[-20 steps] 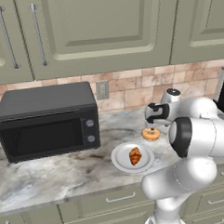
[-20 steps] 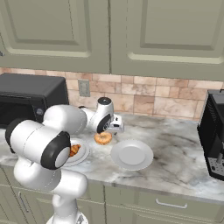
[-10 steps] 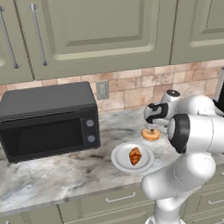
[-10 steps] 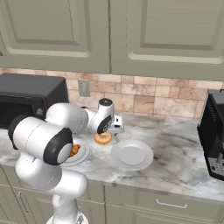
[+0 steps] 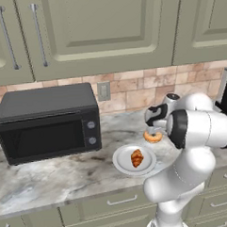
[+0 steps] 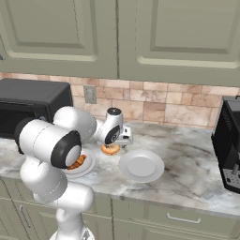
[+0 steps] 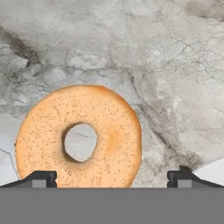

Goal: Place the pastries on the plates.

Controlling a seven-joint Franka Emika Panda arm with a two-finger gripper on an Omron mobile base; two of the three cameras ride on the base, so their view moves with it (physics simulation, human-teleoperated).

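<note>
The golden ring doughnut lies flat on the marble counter, also visible as the doughnut and the doughnut. My gripper hangs open just above it, its fingertips spread wide, with the ring offset toward the left one. From the base cameras the gripper points down over the doughnut. The croissant rests on the nearer plate. An empty second plate sits just right of the doughnut; its rim shows in the corner of the hand view.
A black microwave stands on the counter to the left. A black coffee machine occupies the right end. Wall cabinets hang overhead, and a tiled backsplash with an outlet lies behind. My arm's elbow covers part of the croissant plate.
The hand has sunk slightly toward the doughnut. The pastries and plates have not moved.
</note>
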